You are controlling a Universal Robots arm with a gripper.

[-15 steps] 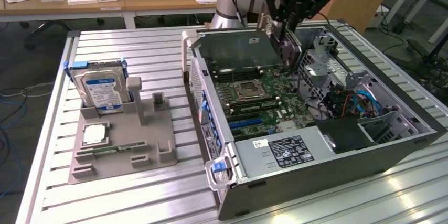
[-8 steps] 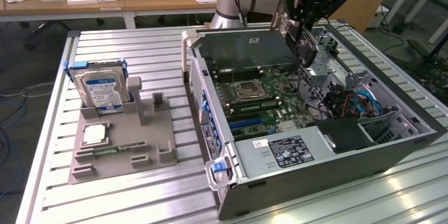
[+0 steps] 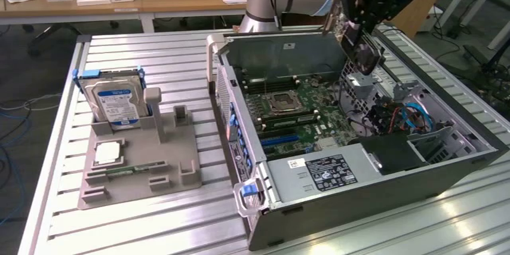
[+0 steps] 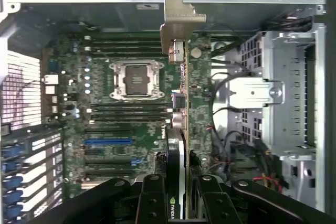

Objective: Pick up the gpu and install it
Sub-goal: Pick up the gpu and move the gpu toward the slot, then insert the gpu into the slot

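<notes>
The gpu [image 3: 363,53] hangs edge-down above the open computer case [image 3: 446,174], over the far right part of the motherboard [image 3: 307,108]. My gripper [image 3: 360,28] is shut on its upper end. In the wrist view the gpu [image 4: 181,103] runs edge-on away from the camera, with its grey metal bracket [image 4: 177,19] at the far end. The black fingers [image 4: 152,200] clamp it on both sides, and my gripper [image 4: 181,205] sits at the near end of the card. Below it lie the motherboard's blue slot [image 4: 108,141] and the CPU socket [image 4: 135,80].
On the slatted metal table [image 3: 159,225], a grey fixture [image 3: 140,165] at the exterior view's left holds a silver hard drive [image 3: 116,103], a processor chip [image 3: 107,152] and a green memory stick [image 3: 131,170]. A drive cage [image 4: 273,98] and cables fill the case's right side.
</notes>
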